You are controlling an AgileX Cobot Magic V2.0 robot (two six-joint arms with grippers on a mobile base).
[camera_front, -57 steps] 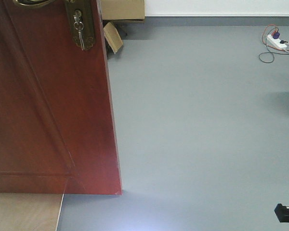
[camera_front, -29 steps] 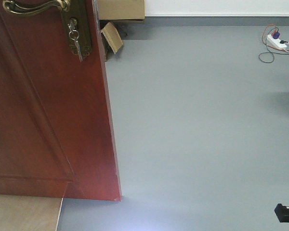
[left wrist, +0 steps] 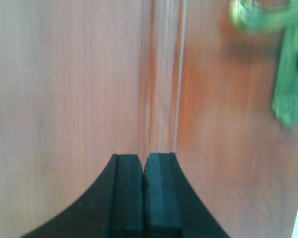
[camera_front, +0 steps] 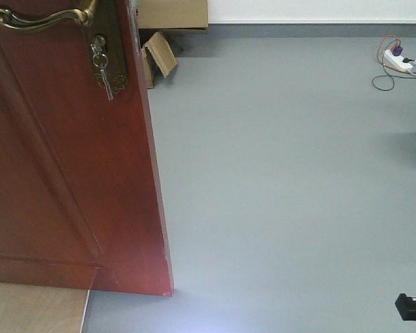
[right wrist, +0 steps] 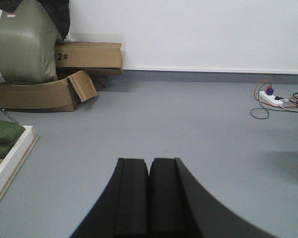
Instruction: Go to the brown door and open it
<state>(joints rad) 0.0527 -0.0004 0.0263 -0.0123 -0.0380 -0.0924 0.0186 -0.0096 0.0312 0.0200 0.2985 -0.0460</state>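
Fingers of both the left gripper (left wrist: 144,191) and right gripper (right wrist: 149,196) are closed, empty; brown door (camera_front: 69,173) at nine o'clock already stands ajar, handle (camera_front: 41,17) untouched.

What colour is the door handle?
Brassy gold. The handle on the reddish-brown door shows best in the front view.
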